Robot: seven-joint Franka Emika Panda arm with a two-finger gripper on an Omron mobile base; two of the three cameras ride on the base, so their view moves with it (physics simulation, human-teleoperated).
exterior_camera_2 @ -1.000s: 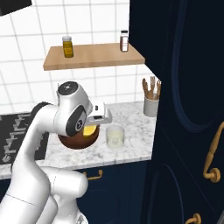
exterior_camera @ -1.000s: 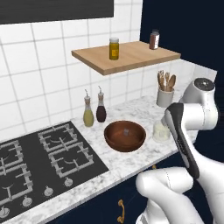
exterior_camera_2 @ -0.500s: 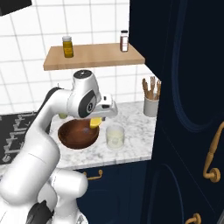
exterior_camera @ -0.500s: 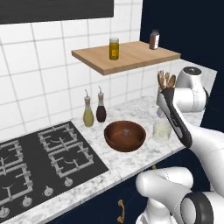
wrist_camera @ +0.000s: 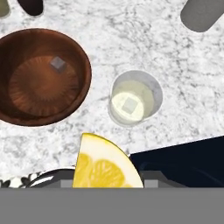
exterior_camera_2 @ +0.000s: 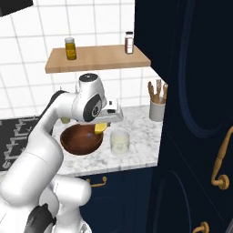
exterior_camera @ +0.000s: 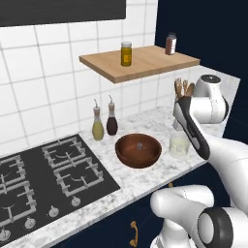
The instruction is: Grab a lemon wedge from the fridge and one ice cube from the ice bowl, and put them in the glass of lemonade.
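My gripper (exterior_camera_2: 103,129) is shut on the lemon wedge (exterior_camera_2: 100,128), a bright yellow slice that fills the lower middle of the hand view (wrist_camera: 105,164). It hovers over the counter between the ice bowl (exterior_camera_2: 75,143) and the glass of lemonade (exterior_camera_2: 119,142), slightly above both. In the hand view the glass of lemonade (wrist_camera: 134,98) lies just beyond the wedge, with a small pale square visible in its liquid. The reddish-brown ice bowl (wrist_camera: 26,48) is to the left and holds one ice cube (wrist_camera: 57,64). From the left base view I see the ice bowl (exterior_camera: 121,145), the ice cube (exterior_camera: 139,145) and the glass (exterior_camera: 178,144).
Oil and vinegar bottles (exterior_camera: 104,123) stand behind the bowl. A grey utensil holder (exterior_camera_2: 157,109) is at the counter's back right. A wooden shelf (exterior_camera: 140,62) with two jars hangs above. The black stove (exterior_camera: 48,169) lies left; tall navy cabinets (exterior_camera_2: 195,113) rise at right.
The arm has swung right, carrying the lemon wedge from over the bowl's edge toward the glass. Bowl, ice cube and glass have stayed put.
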